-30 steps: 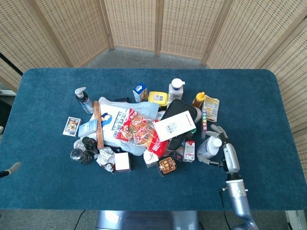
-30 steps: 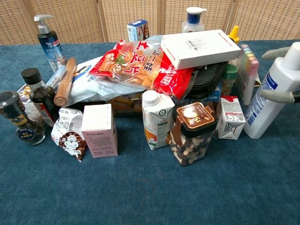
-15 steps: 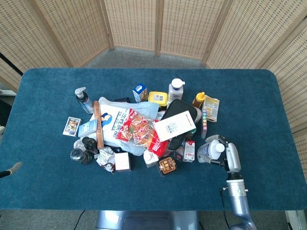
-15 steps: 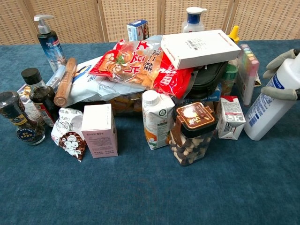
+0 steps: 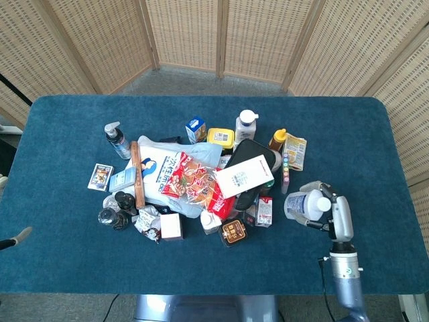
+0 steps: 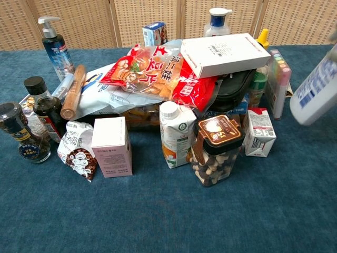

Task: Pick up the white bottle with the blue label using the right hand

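Note:
My right hand [image 5: 337, 215] grips the white bottle with the blue label [image 5: 301, 204] from its right side, to the right of the heap of goods. In the chest view this bottle [image 6: 317, 90] hangs tilted above the blue tablecloth at the right edge, its base clear of the cloth; the hand itself is almost wholly out of that frame. Of my left hand [image 5: 15, 239] only a grey tip shows at the left edge of the head view, so its state is unclear.
A small carton [image 6: 259, 133] and a strip of coloured pots [image 6: 277, 79] stand just left of the raised bottle. A jar of chocolate balls [image 6: 215, 150], a milk carton [image 6: 176, 133] and a white box [image 6: 226, 54] crowd the heap. Another white bottle [image 5: 246, 124] stands at the back.
The right hand closed round the bottle and raised it off the cloth, carrying it up and to the right. In the chest view its top has left the frame.

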Motion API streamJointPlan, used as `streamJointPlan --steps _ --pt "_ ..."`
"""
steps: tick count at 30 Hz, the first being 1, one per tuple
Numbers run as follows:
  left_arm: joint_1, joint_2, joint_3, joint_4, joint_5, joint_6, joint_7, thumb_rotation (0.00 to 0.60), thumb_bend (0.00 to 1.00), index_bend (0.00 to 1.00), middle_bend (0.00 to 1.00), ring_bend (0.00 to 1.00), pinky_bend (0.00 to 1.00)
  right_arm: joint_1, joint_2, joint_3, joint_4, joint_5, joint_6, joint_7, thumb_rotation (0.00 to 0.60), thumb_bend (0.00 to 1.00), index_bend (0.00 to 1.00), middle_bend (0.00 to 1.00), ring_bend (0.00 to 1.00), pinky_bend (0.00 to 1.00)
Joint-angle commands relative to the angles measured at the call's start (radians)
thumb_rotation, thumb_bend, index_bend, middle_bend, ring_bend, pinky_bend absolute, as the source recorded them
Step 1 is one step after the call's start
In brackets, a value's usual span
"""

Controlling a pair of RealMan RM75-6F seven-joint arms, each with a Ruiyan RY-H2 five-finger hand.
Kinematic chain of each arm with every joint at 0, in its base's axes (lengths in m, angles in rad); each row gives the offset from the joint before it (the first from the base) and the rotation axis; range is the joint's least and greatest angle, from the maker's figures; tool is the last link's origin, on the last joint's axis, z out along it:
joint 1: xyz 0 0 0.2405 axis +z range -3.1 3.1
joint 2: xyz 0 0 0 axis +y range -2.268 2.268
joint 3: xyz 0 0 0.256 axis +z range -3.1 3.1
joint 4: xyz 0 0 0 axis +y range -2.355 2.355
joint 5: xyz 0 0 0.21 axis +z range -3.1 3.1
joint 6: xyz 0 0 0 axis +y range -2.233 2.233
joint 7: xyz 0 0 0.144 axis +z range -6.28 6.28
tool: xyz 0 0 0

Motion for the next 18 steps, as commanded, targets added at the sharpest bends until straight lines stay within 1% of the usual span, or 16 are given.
streamJointPlan --steps 1,6,11,15,18 --pt "-0.002 0.002 0.002 -0.004 0.005 -0.004 -0.005 0.6 0.0 0.0 0.0 0.0 0.0 -0.011 0.126 0.048 -0.186 -0.033 0.045 -0.087 0.6 0.0 0.66 0.68 0.39 0.55" --pt "-0.005 0.006 0.002 -0.014 0.02 0.002 -0.015 0.6 0.0 0.0 0.0 0.0 0.0 -0.006 0.246 0.117 -0.356 -0.039 0.061 -0.19 0.6 0.0 0.66 0.68 0.39 0.55" --pt "-0.008 0.009 0.002 -0.02 0.028 0.003 -0.021 0.6 0.0 0.0 0.0 0.0 0.0 0.002 0.351 0.185 -0.503 -0.029 0.063 -0.256 0.6 0.0 0.65 0.68 0.39 0.55" --pt "-0.008 0.011 0.004 -0.022 0.032 0.005 -0.024 0.6 0.0 0.0 0.0 0.0 0.0 0.008 0.401 0.213 -0.584 -0.03 0.062 -0.304 0.6 0.0 0.65 0.68 0.39 0.55" --pt "-0.006 0.011 0.006 -0.024 0.034 0.007 -0.026 0.6 0.0 0.0 0.0 0.0 0.0 0.012 0.42 0.218 -0.628 -0.035 0.06 -0.337 0.6 0.0 0.65 0.68 0.39 0.55"
